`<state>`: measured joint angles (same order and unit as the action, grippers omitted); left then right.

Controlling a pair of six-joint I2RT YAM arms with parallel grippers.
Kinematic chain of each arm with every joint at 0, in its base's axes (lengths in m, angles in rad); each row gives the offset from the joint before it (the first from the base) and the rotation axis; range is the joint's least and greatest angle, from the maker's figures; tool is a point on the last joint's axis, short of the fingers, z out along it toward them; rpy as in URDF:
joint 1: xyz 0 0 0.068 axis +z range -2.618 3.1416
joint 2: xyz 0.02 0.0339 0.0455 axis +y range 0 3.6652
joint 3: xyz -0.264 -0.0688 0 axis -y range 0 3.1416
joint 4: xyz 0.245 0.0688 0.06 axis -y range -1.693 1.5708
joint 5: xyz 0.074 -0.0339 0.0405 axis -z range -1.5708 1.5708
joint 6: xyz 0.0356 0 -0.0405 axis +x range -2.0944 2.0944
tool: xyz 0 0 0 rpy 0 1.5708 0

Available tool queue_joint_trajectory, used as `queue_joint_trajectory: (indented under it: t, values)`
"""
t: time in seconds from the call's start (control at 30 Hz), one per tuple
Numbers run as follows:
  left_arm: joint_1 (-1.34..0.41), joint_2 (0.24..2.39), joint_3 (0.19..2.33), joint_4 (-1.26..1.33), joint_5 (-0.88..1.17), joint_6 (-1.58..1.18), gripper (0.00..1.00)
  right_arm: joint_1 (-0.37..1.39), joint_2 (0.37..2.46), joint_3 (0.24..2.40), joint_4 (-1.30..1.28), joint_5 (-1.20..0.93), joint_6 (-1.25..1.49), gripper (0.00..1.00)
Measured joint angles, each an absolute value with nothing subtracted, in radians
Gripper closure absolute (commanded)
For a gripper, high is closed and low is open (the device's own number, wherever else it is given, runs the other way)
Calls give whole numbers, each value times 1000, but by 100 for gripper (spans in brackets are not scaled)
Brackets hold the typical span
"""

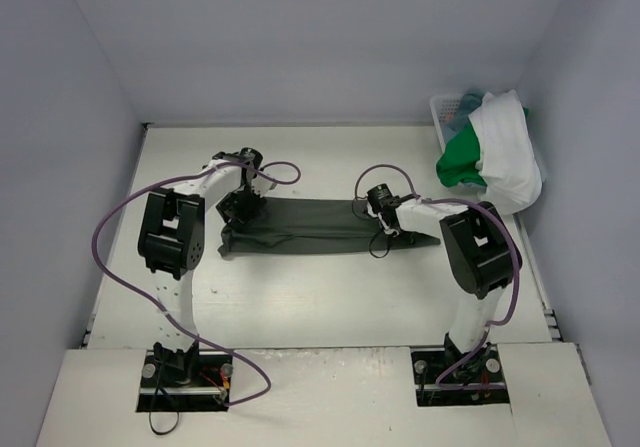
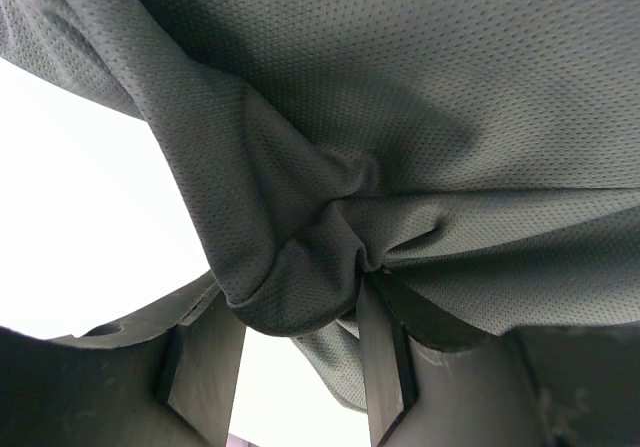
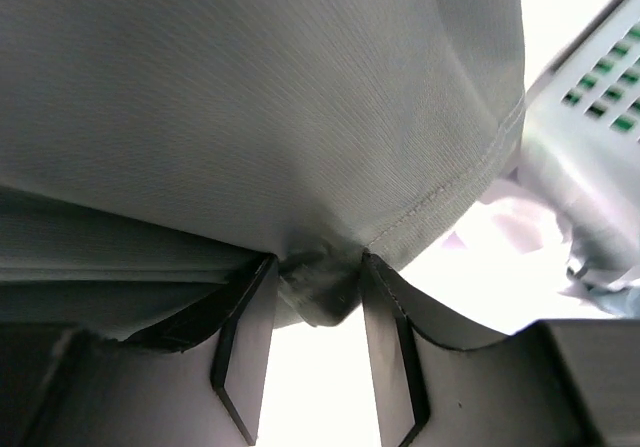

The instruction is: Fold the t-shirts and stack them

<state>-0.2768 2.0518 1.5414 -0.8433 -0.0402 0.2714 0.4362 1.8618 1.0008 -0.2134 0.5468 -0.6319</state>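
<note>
The dark grey-green t-shirt (image 1: 300,229) lies as a long folded band across the middle of the table, stretched between my two grippers. My left gripper (image 1: 240,207) holds its left end; in the left wrist view the mesh cloth (image 2: 400,117) bunches between the jaws of the gripper (image 2: 290,297). My right gripper (image 1: 383,217) holds the right end; the hemmed cloth (image 3: 250,97) is pinched at the tips of the gripper (image 3: 318,267). The white t-shirt (image 1: 505,147), the bright green one (image 1: 460,162) and a bit of teal-blue one (image 1: 468,100) are piled at the back right.
The white lattice basket (image 1: 443,117) stands in the back right corner under the piled shirts, and shows in the right wrist view (image 3: 590,97). Walls close the table on the left, back and right. Purple cables loop from both arms.
</note>
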Motion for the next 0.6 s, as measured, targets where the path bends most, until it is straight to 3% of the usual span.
queue_joint_trajectory:
  t: [0.27,0.6]
  values:
    - [-285,2054,1542,-839,-42,272,60,375,1843,985,-300,537,-652,66]
    - [-283,2140,1663,-879,-92,279,60,376,1795,933,-340,455,-678,83]
